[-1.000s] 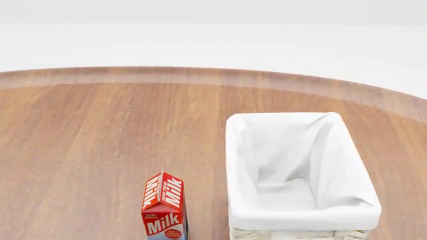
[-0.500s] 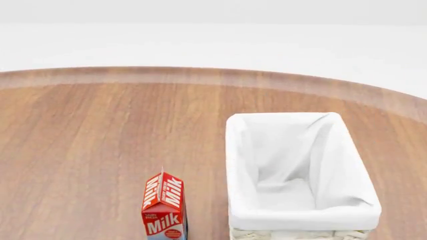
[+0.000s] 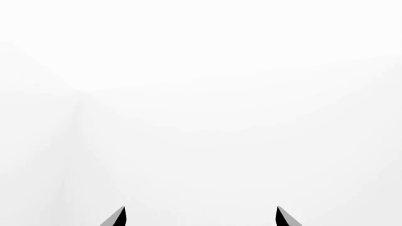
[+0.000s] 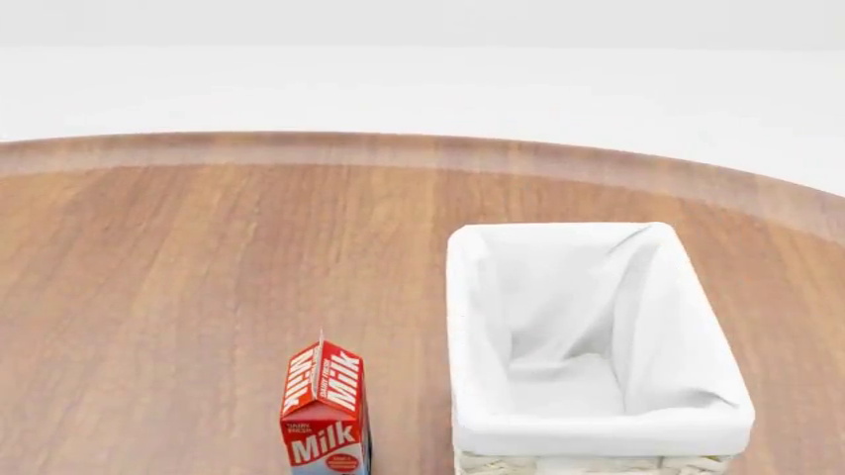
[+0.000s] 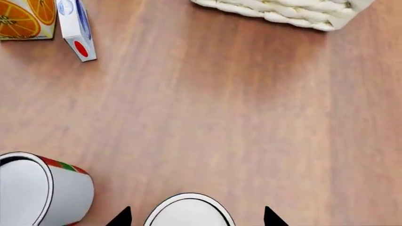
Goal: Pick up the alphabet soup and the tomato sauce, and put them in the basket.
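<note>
The basket (image 4: 465,327), cream wicker with a white lining, stands at the right of the wooden table; its wicker wall also shows in the right wrist view (image 5: 283,12). The tomato sauce (image 5: 60,186), with a pale top and a red and green edge, stands beside my right gripper (image 5: 196,217). That gripper is open, with its fingertips (image 5: 122,217) on either side of another can's pale top (image 5: 188,214). This can's label is hidden, so I cannot tell whether it is the alphabet soup. My left gripper (image 3: 201,216) is open and empty before plain white. Neither gripper shows in the head view.
A red milk carton (image 4: 324,406) stands left of the basket. In the right wrist view an orange juice carton (image 5: 25,19) and a white and blue carton (image 5: 75,30) lie on the wood, far from the cans.
</note>
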{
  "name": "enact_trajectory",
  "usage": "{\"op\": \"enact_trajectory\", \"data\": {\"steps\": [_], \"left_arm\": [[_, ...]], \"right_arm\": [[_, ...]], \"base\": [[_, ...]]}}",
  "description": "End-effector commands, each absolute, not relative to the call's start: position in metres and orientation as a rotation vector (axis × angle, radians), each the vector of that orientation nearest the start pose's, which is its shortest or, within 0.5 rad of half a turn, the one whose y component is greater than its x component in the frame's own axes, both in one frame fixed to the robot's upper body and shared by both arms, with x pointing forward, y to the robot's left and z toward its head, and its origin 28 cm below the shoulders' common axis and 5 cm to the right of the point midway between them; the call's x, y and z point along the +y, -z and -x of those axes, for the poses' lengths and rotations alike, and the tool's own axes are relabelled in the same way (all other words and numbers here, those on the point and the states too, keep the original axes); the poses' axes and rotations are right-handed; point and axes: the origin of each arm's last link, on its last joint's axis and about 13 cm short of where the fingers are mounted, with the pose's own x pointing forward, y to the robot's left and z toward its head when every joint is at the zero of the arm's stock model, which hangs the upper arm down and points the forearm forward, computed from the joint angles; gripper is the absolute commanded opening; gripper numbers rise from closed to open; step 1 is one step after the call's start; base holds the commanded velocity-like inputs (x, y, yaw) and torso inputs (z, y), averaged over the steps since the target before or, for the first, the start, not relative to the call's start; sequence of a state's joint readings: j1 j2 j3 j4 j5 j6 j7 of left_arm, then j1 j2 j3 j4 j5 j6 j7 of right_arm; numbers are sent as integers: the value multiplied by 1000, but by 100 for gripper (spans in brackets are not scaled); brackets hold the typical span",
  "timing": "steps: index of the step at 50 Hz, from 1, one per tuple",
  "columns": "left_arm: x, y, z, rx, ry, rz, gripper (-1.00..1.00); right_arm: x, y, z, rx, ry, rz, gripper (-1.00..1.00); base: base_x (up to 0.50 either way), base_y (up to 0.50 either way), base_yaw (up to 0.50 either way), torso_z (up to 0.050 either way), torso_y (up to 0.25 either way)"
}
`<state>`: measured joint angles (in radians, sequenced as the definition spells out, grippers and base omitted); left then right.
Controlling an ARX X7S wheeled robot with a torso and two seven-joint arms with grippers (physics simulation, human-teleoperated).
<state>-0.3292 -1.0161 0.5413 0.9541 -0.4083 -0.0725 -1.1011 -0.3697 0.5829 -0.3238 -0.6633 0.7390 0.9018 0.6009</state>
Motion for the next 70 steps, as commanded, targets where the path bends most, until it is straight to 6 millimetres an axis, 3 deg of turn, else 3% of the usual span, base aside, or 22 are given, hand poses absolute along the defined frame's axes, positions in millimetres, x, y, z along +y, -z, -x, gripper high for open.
{"op": "enact_trajectory", "data": {"steps": [1, 48, 69, 70], "left_arm": [[229, -208, -157, -748, -127, -93, 100], [229, -207, -156, -746, -128, -90, 100], [230, -205, -158, -742, -126, -90, 100], [229, -205, -157, -742, -126, -91, 100]], "right_arm": [[-113, -35, -66, 855, -161, 184, 100], [-112, -6, -63, 908, -177, 132, 100], [-112, -4, -63, 896, -184, 120, 100], [-112, -4, -62, 893, -177, 126, -100]], "base": [[0, 0, 0, 0, 0], [0, 0, 0, 0, 0], [0, 0, 0, 0, 0], [0, 0, 0, 0, 0]]}}
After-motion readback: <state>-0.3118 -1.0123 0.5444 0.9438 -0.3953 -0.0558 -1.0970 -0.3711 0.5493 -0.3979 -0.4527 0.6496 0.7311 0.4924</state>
